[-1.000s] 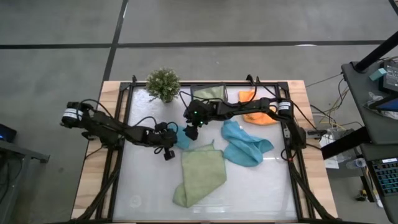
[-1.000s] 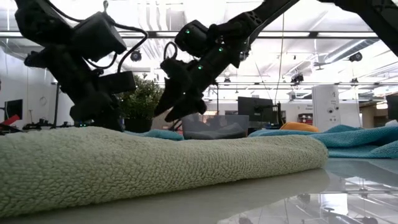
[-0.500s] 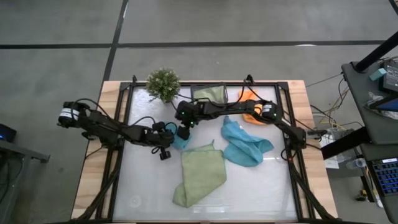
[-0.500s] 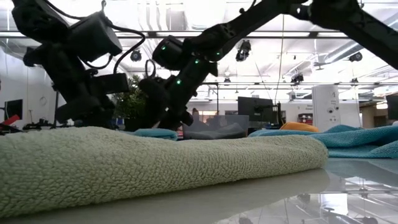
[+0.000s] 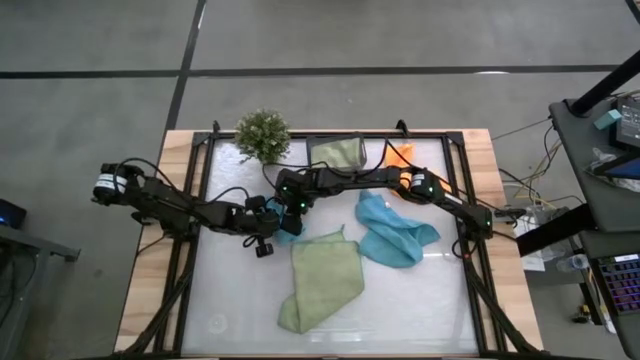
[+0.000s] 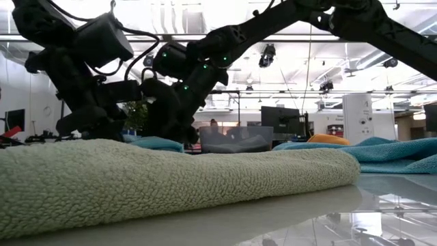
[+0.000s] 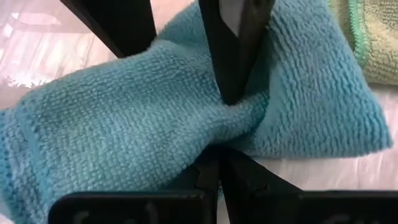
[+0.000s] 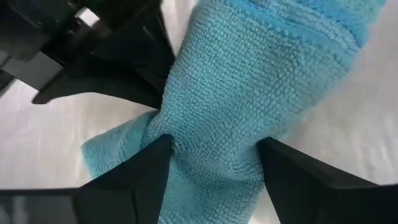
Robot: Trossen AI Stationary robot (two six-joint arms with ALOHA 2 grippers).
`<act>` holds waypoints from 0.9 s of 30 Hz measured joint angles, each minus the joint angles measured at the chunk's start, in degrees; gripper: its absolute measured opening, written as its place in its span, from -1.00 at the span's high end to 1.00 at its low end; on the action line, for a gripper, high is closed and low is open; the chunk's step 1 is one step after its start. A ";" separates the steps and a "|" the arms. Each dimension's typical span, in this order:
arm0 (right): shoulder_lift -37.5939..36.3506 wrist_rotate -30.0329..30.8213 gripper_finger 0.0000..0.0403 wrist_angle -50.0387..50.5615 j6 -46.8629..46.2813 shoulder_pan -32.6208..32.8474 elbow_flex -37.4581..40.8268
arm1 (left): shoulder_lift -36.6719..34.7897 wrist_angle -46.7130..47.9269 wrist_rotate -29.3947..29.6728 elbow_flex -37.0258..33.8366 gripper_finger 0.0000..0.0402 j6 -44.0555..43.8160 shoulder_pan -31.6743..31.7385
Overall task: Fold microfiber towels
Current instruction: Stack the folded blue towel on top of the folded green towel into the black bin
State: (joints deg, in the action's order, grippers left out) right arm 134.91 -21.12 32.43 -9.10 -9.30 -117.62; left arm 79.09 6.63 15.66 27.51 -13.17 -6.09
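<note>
- Since a second ago the right gripper [image 5: 289, 212] has swung from over the middle of the table across to the small teal towel [image 5: 291, 226], right up against the left gripper [image 5: 272, 222]; the left arm has barely stirred.
- No brand, label or writing can be read on anything from where I look.
- Stretched long and low from the table's right side, the right arm has its green lights glowing near the wrist; its fingers [image 8: 140, 171] stand apart, straddling the small teal towel without pinching it.
- Coming in from the left edge, the left arm lies bent across the frame, and its jaws are clamped together on a bunched fold of that same towel, as the left wrist view shows.
- A light green towel [image 5: 322, 282] lies folded over near the front centre of the table, filling the low view's foreground.
- A larger teal towel [image 5: 392, 232] sits crumpled just right of centre.
- An orange towel [image 5: 398, 155] peeks out behind the right arm, and a second light green towel [image 5: 338, 152] rests at the back, near the potted plant [image 5: 262, 135].
</note>
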 joint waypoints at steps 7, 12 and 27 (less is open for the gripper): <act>-0.52 -0.51 -0.02 -0.11 -0.76 -0.13 -0.46 | -0.09 -1.96 -2.68 -0.02 1.00 0.00 -0.03; -0.52 -0.51 0.41 0.02 -0.21 -0.31 -0.37 | -0.11 -2.20 -4.77 -0.02 1.00 0.00 -0.04; -5.13 -3.35 0.93 7.88 11.40 -1.24 -1.16 | -11.45 2.78 -5.77 0.01 1.00 0.07 -0.09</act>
State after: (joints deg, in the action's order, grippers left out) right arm 129.78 -24.47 40.31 2.30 -10.54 -118.78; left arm 67.64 9.41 9.89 27.52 -13.09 -6.17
